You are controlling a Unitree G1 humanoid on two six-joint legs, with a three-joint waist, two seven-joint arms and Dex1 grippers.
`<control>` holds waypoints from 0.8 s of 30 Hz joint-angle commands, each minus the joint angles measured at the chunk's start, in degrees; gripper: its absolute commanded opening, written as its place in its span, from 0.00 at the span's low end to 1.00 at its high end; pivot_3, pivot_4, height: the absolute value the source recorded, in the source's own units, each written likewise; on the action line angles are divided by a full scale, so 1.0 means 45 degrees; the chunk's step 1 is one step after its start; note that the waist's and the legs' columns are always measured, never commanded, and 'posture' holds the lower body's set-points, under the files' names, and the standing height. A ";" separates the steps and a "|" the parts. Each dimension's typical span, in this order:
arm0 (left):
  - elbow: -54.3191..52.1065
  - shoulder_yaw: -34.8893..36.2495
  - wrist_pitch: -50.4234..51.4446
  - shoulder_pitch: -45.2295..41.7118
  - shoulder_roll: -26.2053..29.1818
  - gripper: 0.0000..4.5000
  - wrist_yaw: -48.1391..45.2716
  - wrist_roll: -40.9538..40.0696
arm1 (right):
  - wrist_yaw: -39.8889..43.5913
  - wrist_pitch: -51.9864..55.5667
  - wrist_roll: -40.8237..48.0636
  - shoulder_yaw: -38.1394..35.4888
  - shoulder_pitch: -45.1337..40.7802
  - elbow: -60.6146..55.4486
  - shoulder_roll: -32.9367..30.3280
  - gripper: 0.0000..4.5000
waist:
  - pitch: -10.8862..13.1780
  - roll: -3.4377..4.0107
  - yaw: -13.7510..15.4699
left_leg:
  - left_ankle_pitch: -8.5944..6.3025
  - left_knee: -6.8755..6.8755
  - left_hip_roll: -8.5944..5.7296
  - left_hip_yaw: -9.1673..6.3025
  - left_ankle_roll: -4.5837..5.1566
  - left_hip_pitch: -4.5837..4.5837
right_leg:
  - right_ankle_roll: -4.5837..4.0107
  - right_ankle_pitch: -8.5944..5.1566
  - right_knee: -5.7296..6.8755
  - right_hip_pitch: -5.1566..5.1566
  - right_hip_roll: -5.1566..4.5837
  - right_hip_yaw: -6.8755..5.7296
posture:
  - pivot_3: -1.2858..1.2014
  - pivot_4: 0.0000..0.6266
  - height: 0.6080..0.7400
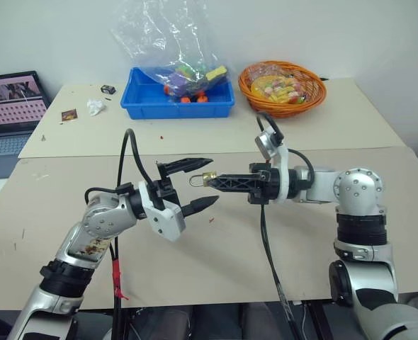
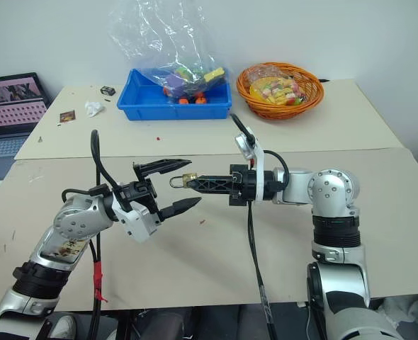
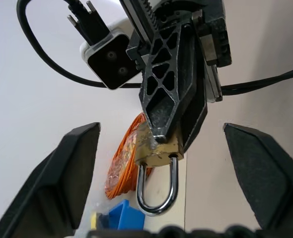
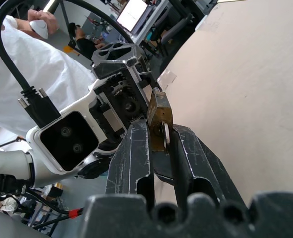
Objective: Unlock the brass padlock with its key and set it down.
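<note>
The brass padlock [image 1: 207, 177] hangs in the air over the tan table, its silver shackle [image 3: 156, 196] pointing toward my left arm. My right gripper [image 4: 160, 130] is shut on the lock body and reaches in level from the right. A thin silvery piece [image 4: 165, 139] lies against the body between those fingers and looks like the key. My left gripper [image 1: 212, 181] is open. One of its fingers [image 1: 188, 165] is above the padlock and the other below it, and neither touches it.
At the back stand a blue bin [image 1: 142, 105] holding a plastic bag of toys and an orange basket [image 1: 317, 91] of wrapped sweets. A laptop [image 1: 10, 106] sits at the far left. Small scraps [image 1: 94, 106] lie near it. A person in white [image 4: 47, 64] shows behind my left arm.
</note>
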 commanded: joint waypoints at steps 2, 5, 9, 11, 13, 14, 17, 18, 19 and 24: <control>-0.0767 0.0612 0.1958 0.0304 0.0312 0.91 -0.0595 -0.2255 | 0.0045 -0.0119 0.0200 -0.0281 0.0115 -0.0380 -0.0136 0.09 | 0.0000 0.0000 -0.0028 | 0.0000 0.0000 0.0000 0.0000 0.0000 0.0000 | 0.0000 0.0000 0.0000 -0.0002 0.0000 0.0000 | 0.52 0.24 1.00; -0.1932 0.0716 0.4776 0.0751 0.0657 0.91 -0.1626 -0.5320 | 0.0052 -0.0205 0.0122 -0.0310 0.0237 -0.0370 -0.0243 0.09 | 0.0000 0.0000 -0.0053 | -0.0001 -0.0001 0.0001 0.0001 0.0002 -0.0001 | 0.0001 -0.0001 0.0003 -0.0004 0.0000 0.0002 | 0.52 0.24 1.00; -0.3182 0.1090 0.9263 0.0993 0.1328 0.91 -0.1824 -0.8449 | 0.0123 -0.0399 -0.0011 -0.0288 0.0414 -0.0418 -0.0427 0.09 | 0.0001 -0.0001 -0.0096 | -0.0002 0.0000 0.0003 0.0000 0.0003 0.0000 | 0.0003 -0.0002 0.0007 -0.0003 0.0001 0.0002 | 0.52 0.24 1.00; -0.3517 0.1207 1.1388 0.1066 0.1719 0.85 -0.1888 -0.9816 | 0.0141 -0.0490 -0.0065 -0.0287 0.0450 -0.0401 -0.0469 0.09 | 0.0001 -0.0001 -0.0138 | -0.0001 0.0001 0.0003 0.0000 0.0004 0.0011 | 0.0005 -0.0003 0.0013 0.0002 0.0002 0.0003 | 0.52 0.24 1.00; -0.3758 0.1384 1.2524 0.1083 0.1840 0.76 -0.1873 -1.0620 | 0.0184 -0.0568 -0.0133 -0.0235 0.0446 -0.0400 -0.0489 0.09 | 0.0001 -0.0001 -0.0197 | -0.0001 0.0000 0.0005 0.0002 0.0003 0.0034 | 0.0007 -0.0004 0.0014 0.0019 0.0007 0.0003 | 0.52 0.24 1.00; -0.3881 0.1460 1.3065 0.1070 0.1897 0.68 -0.1926 -1.1031 | 0.0209 -0.0593 -0.0159 -0.0213 0.0429 -0.0376 -0.0489 0.09 | 0.0001 -0.0001 -0.0220 | -0.0001 0.0000 0.0007 0.0002 0.0004 0.0033 | 0.0008 -0.0005 0.0015 0.0019 0.0009 0.0002 | 0.52 0.24 1.00; -0.4087 0.1684 1.5061 0.0941 0.2109 0.44 -0.1879 -1.2530 | 0.0314 -0.0696 -0.0290 -0.0092 0.0403 -0.0373 -0.0523 0.09 | 0.0001 -0.0001 -0.0271 | -0.0001 0.0000 0.0009 0.0003 0.0003 0.0029 | 0.0007 -0.0005 0.0013 0.0016 0.0010 0.0003 | 0.52 0.24 1.00; -0.4116 0.1799 1.5836 0.0875 0.2159 0.37 -0.1776 -1.3219 | 0.0338 -0.0730 -0.0323 -0.0054 0.0402 -0.0381 -0.0531 0.09 | 0.0001 -0.0001 -0.0289 | -0.0001 -0.0001 0.0010 0.0003 0.0003 0.0031 | 0.0007 -0.0005 0.0012 0.0018 0.0010 0.0003 | 0.52 0.24 1.00; -0.4061 0.1938 1.6978 0.0750 0.2260 0.28 -0.1512 -1.4431 | 0.0360 -0.0758 -0.0357 -0.0029 0.0400 -0.0392 -0.0525 0.09 | 0.0001 -0.0001 -0.0311 | -0.0001 -0.0001 0.0010 0.0005 0.0003 0.0031 | 0.0007 -0.0005 0.0013 0.0016 0.0010 0.0005 | 0.52 0.24 1.00; -0.3069 0.2638 2.0390 -0.0306 0.2097 0.01 0.0792 -1.9804 | 0.0449 -0.0872 -0.0539 0.0144 0.0458 -0.0588 -0.0484 0.09 | 0.0002 -0.0002 -0.0310 | -0.0001 0.0000 0.0012 0.0002 0.0003 0.0032 | 0.0008 -0.0005 0.0014 0.0016 0.0009 0.0007 | 0.52 0.24 1.00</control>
